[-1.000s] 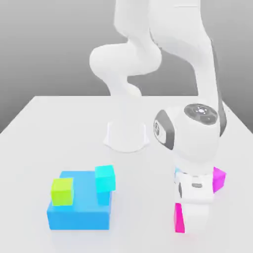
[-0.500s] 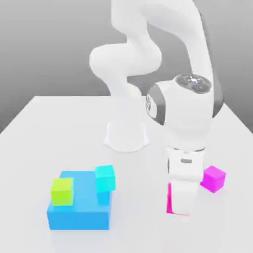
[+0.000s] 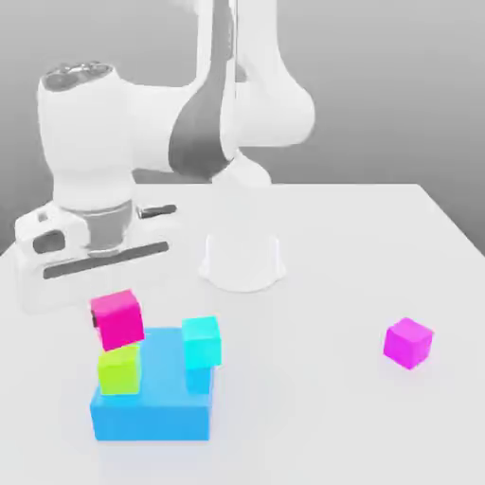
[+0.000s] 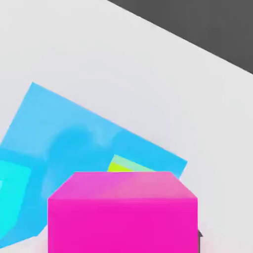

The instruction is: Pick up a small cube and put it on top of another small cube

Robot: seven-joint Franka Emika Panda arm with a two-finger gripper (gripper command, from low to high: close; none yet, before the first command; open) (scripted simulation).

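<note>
The gripper [image 3: 117, 320] pinches the hot-pink cube [image 3: 120, 320], slightly tilted, over the lime-green cube [image 3: 119, 370], which sits along the blue block's [image 3: 153, 422] edge at the exterior view's left. The target lies below the gripper; lowering and levelling seem next.

Pale tabletop [image 3: 313, 407] carries blue block [image 3: 152, 419], magenta cube [image 3: 408, 343]
</note>
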